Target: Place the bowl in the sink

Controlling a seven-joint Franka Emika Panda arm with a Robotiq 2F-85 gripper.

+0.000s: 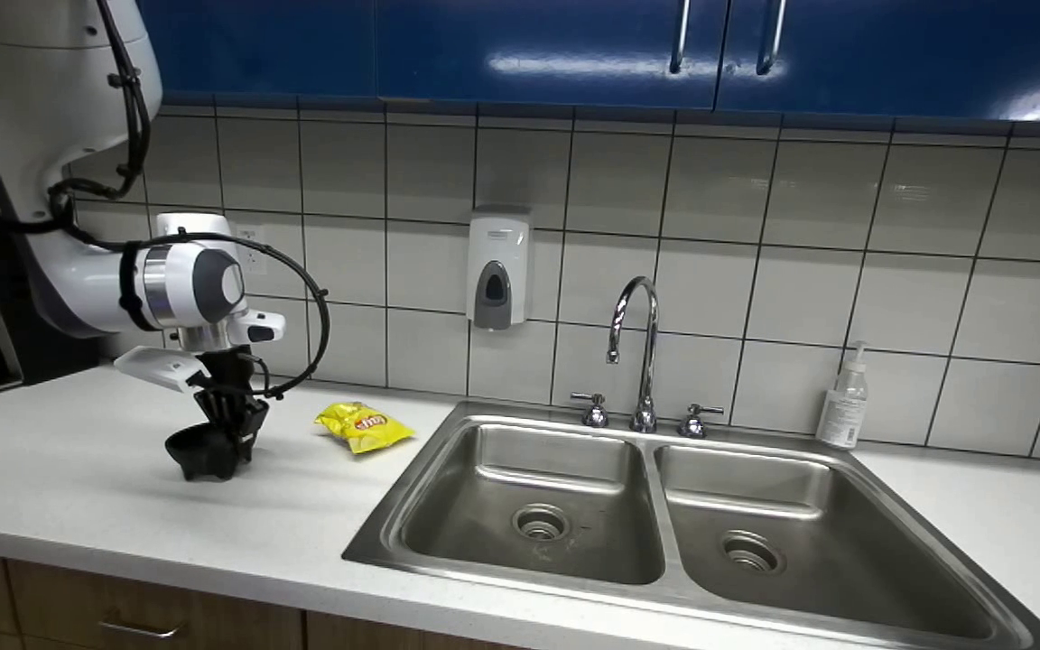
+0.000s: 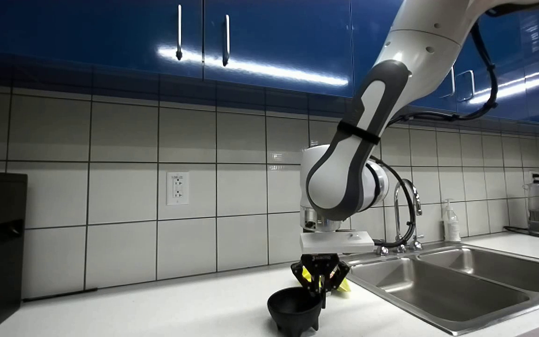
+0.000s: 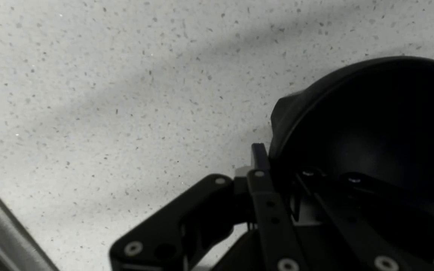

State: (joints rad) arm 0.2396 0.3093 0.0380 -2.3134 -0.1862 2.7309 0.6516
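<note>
The black bowl (image 1: 198, 449) stands upright on the white counter, left of the sink; it also shows in an exterior view (image 2: 293, 308) and at the right of the wrist view (image 3: 379, 128). My gripper (image 1: 240, 449) points down at the bowl's sink-side rim. In the wrist view, my gripper (image 3: 278, 165) has one finger outside the bowl wall and the other inside, shut on the wall. The inner fingertip is lost in the dark. The bowl's feet touch the counter. The metal sink (image 1: 670, 546) has two basins, with no bowl in them.
A yellow chip bag (image 1: 364, 427) lies between the gripper and the sink. A tall faucet (image 1: 649, 352) rises behind the basins. A soap bottle (image 1: 845, 402) stands at the sink's back right corner. A black coffee machine (image 1: 10, 307) stands at the far left. Blue cabinets (image 1: 538, 50) hang above.
</note>
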